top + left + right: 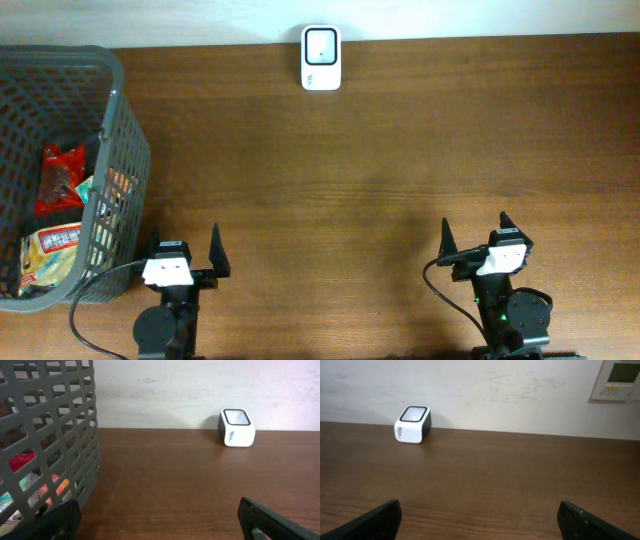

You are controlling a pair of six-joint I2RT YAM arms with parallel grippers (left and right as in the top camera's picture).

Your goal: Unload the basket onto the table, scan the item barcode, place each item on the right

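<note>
Surface: dark brown wooden table point(400, 150)
Left edge, toward far corner: tall grey plastic lattice basket point(135, 150)
Far edge, middle: small white box-shaped scanner point(321, 58)

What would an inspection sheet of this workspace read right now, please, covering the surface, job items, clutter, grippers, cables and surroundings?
Surface: brown wooden table, no spills seen.
Job's things: white barcode scanner at the far edge against the wall; grey mesh basket at the left, holding a red packet and a yellow packet.
Clutter: nothing seen.
Grippers: left gripper and right gripper both open and empty, at the near edge.
Cables: left cable loops beside the basket; right cable curves by the right arm's base.
Surroundings: pale wall with a control panel.
</note>
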